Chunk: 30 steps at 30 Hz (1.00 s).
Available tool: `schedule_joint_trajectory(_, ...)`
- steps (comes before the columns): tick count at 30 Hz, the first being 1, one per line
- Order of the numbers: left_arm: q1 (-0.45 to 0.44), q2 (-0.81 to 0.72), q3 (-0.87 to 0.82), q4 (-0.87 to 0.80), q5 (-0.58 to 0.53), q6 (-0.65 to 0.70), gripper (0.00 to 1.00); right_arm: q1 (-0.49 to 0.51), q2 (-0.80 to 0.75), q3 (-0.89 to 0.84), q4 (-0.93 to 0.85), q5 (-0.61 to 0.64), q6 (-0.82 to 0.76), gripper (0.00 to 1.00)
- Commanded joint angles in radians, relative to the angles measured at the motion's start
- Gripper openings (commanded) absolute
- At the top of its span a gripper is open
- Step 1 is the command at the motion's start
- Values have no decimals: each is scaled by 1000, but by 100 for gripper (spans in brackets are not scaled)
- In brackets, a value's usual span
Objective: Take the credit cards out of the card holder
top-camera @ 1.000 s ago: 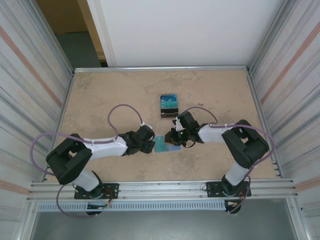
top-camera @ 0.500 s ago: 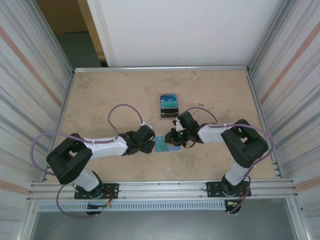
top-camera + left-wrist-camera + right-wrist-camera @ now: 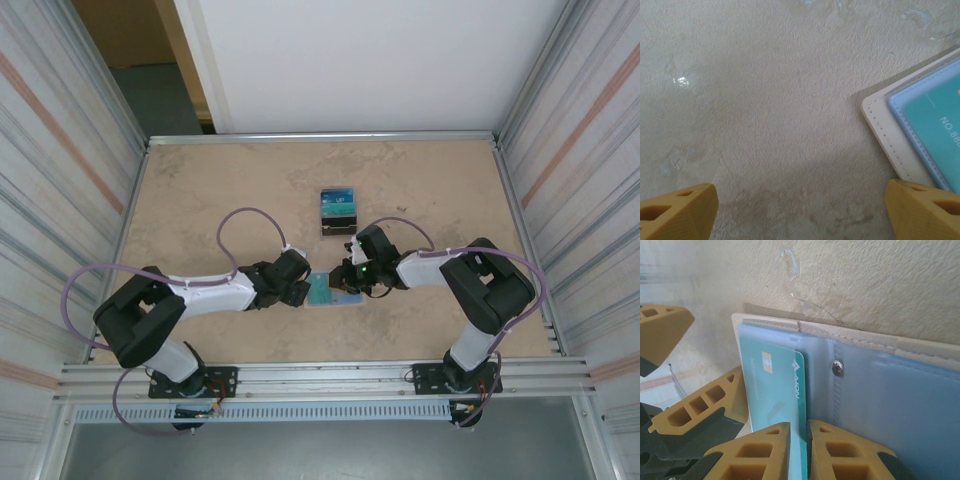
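Around: a small stack of credit cards (image 3: 339, 204) lies on the table (image 3: 210, 190), farther out than both grippers and apart from the holder.
In the way: the left gripper (image 3: 303, 291) sits just left of the card holder (image 3: 322, 292), its fingers (image 3: 680, 210) spread wide and holding nothing.
Holder: lies open and flat with clear sleeves; one teal card (image 3: 772, 385) sits partly in a sleeve.
Right gripper (image 3: 799, 440): its fingers are narrowed, closing at that card's edge.

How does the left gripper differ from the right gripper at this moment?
The left gripper stands wide open and holds nothing; the right gripper is nearly shut, closing at a teal credit card. The left is at the card holder corner; the right is over its sleeves. Both have yellow fingers.
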<state>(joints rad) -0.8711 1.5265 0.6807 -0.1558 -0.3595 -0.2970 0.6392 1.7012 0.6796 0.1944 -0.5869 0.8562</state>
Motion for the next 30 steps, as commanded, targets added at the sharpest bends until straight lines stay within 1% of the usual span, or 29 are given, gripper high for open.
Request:
schedule_joint_trajectory(1, -9, 18, 16, -17, 8, -14, 88, -3, 5, -12, 29, -43, 7, 16)
schedule_joint_trajectory(6, -9, 18, 21, -18, 14, -14, 88, -3, 36, -23, 86, -73, 31, 14)
schedule_joint_trajectory(14, -12, 20, 25, -20, 21, -14, 88, -15, 55, -35, 150, -99, 53, 14)
schedule_joint_trajectory(18, -12, 21, 26, -22, 19, -16, 88, -24, 45, -44, 155, -102, 57, 12)
schedule_joint_trajectory(26, -12, 19, 33, -36, 8, -19, 87, -44, 25, -63, 145, -93, 52, 4)
schedule_joint_trajectory(30, -12, 4, 34, -36, 4, -16, 87, -50, 28, -63, 121, -82, 42, 3)
